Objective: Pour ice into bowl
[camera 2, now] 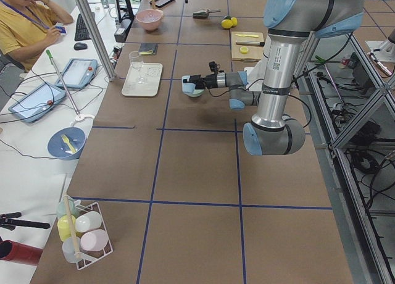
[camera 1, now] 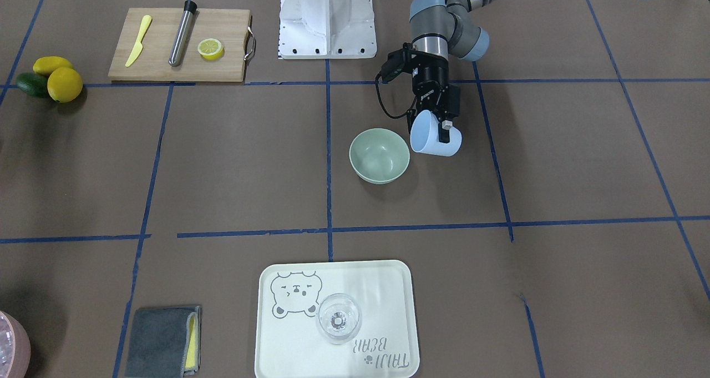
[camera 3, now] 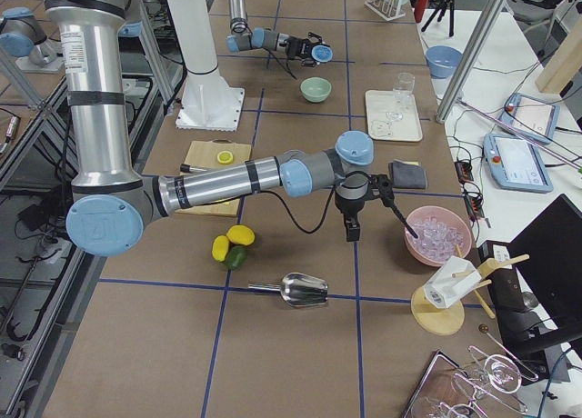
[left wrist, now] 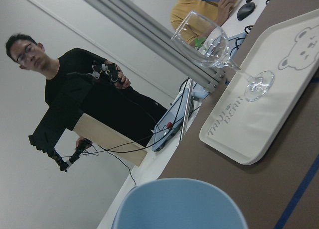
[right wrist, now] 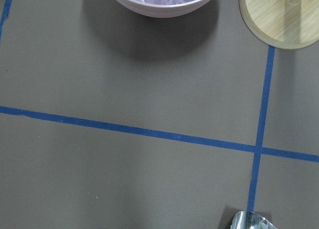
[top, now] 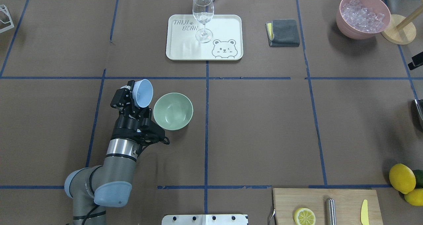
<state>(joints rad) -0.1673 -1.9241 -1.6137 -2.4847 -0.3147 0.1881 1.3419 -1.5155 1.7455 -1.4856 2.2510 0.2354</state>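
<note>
Sideways, left gripper (camera 1: 441, 124) with tipped blue cup (camera 1: 430, 140) beside bowl (camera 1: 379, 156).

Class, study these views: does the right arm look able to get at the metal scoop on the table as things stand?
Probably yes. The right gripper hangs over bare table beside the pink bowl, the scoop lies close by, nothing between them. Whether the gripper is open is unclear.
</note>
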